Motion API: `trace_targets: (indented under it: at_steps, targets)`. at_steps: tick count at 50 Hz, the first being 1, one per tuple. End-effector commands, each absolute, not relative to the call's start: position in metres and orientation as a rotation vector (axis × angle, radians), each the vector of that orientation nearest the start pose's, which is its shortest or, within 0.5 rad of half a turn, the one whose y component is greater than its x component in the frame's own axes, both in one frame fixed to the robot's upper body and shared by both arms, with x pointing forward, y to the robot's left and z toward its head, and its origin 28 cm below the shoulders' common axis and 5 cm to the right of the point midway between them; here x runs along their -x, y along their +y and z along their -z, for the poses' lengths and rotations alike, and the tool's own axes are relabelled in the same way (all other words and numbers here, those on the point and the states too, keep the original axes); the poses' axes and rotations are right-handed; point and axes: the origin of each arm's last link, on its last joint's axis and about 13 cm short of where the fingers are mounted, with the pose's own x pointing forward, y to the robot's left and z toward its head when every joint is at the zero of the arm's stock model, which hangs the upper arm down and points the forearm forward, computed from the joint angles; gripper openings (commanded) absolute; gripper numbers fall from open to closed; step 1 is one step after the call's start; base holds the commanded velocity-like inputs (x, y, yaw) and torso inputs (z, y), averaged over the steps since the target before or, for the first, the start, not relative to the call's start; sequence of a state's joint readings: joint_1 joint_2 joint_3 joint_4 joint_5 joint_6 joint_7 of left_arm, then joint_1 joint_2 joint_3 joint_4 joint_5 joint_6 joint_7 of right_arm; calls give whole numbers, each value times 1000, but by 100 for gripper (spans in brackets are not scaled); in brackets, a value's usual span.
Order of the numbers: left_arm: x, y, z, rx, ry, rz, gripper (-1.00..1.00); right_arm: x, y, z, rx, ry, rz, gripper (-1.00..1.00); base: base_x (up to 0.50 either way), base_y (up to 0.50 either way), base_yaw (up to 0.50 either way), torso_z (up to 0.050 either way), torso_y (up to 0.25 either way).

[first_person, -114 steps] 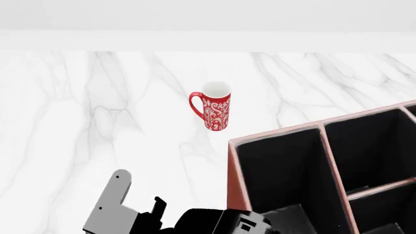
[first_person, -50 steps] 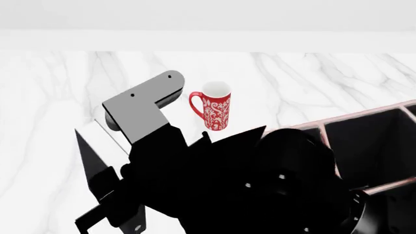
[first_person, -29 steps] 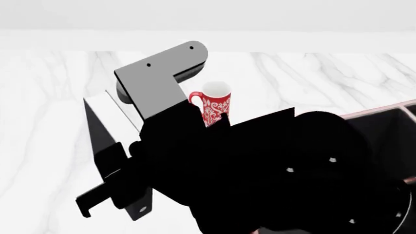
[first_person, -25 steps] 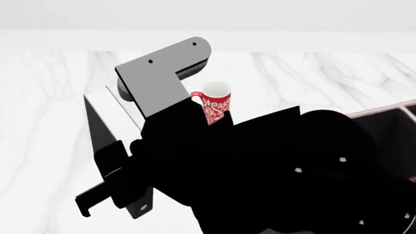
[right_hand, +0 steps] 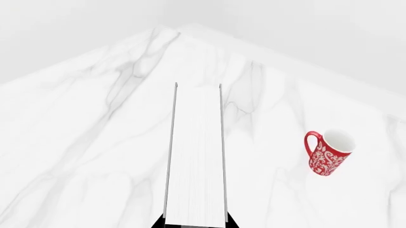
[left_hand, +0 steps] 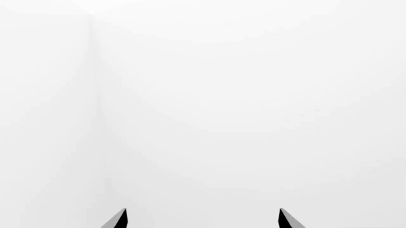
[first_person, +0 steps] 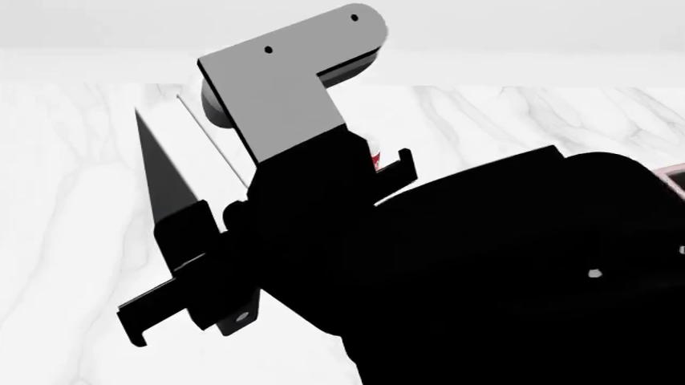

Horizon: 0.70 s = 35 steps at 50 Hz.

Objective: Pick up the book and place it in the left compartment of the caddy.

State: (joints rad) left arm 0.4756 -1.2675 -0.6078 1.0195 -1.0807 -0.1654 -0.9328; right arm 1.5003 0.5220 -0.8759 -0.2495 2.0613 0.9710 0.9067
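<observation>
One right gripper point(right_hand: 195, 222) clamps the book point(right_hand: 197, 156) (mug point(right_hand: 327, 153) beside); left gripper point(left_hand: 201, 219) gapes, empty

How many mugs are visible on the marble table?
1. The red mug stands upright on the marble table, apart from the held book. The arm blocks much of the head view, so others may be hidden.

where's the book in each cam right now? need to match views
Head view: the book sits left of centre, held up edge-on by the right gripper.
Right wrist view: the book fills the centre, white page edges facing the camera.
Left wrist view: not in it, only blank white.
Shared landmark: the red mug, a sliver behind the arm in the head view.
</observation>
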Motion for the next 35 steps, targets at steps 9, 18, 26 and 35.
trace_targets:
  at_steps: [9,18,26,35]
  targets:
    - [-126,288,-248,-179,-411,-176,100,-216,-62,-346,170,271,-644,-100,0,0,0,0,1]
    - [-126,288,-248,-181,-410,-175,100,-212,-68,-355,164,263,-621,-100,0,0,0,2,1]
    - [-126,288,-248,-181,-410,-175,100,-206,-74,-364,148,254,-601,-100,0,0,0,0,1]
    - [-126,287,-247,-185,-410,-176,100,-202,-81,-369,135,253,-588,-100,0,0,0,0,1]
